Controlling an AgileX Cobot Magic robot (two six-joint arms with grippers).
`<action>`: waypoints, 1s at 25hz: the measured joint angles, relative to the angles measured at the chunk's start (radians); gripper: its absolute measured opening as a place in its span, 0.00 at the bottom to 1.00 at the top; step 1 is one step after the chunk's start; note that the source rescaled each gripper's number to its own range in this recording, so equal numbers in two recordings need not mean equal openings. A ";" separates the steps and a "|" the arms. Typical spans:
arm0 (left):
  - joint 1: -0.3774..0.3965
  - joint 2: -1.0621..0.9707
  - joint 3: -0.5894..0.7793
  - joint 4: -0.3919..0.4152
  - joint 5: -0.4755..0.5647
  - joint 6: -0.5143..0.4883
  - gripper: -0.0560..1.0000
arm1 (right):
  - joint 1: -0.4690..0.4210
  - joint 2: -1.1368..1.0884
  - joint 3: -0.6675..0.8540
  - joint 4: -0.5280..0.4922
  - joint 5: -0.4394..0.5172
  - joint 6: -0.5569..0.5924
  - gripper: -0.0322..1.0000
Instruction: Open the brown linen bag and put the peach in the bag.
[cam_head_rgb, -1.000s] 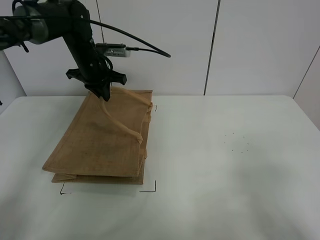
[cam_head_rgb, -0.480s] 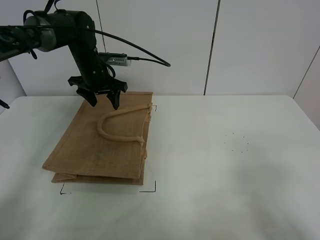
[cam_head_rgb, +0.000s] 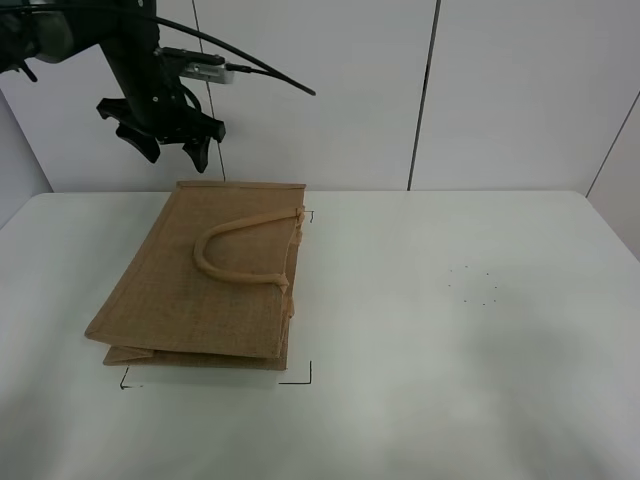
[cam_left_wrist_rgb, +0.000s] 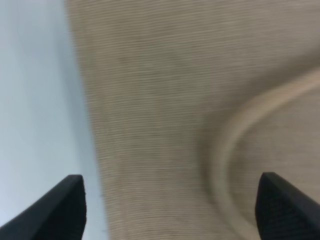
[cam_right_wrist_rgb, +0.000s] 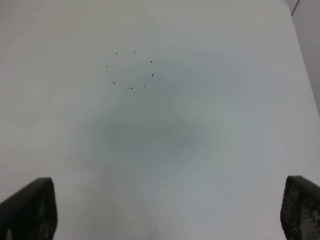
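Note:
The brown linen bag (cam_head_rgb: 205, 285) lies flat and closed on the left of the white table, one loop handle (cam_head_rgb: 240, 250) resting on its upper side. It also shows in the left wrist view (cam_left_wrist_rgb: 165, 110), blurred, with the curved handle (cam_left_wrist_rgb: 235, 150). My left gripper (cam_head_rgb: 172, 148) is open and empty, raised above the bag's far edge; its fingertips (cam_left_wrist_rgb: 65, 205) stand wide apart. My right gripper (cam_right_wrist_rgb: 165, 215) is open over bare table; only its fingertips (cam_right_wrist_rgb: 30, 210) show. The peach is not in view.
A ring of small black dots (cam_head_rgb: 472, 287) is marked on the table at the right, also in the right wrist view (cam_right_wrist_rgb: 131, 70). Black corner marks (cam_head_rgb: 300, 378) frame the bag. A white panelled wall (cam_head_rgb: 480, 90) stands behind the table.
My left gripper let go of the bag's handle, opened, and rose up and to the left. The handle dropped back flat onto the bag.

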 joint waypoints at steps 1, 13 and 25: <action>0.018 0.000 0.000 0.000 0.000 0.000 1.00 | 0.000 0.000 0.000 -0.001 0.000 0.000 1.00; 0.162 -0.056 0.101 -0.086 0.000 0.006 1.00 | 0.000 0.000 0.000 -0.002 0.000 0.000 1.00; 0.188 -0.483 0.595 -0.086 -0.001 0.007 1.00 | 0.000 0.000 0.000 -0.002 0.000 0.000 1.00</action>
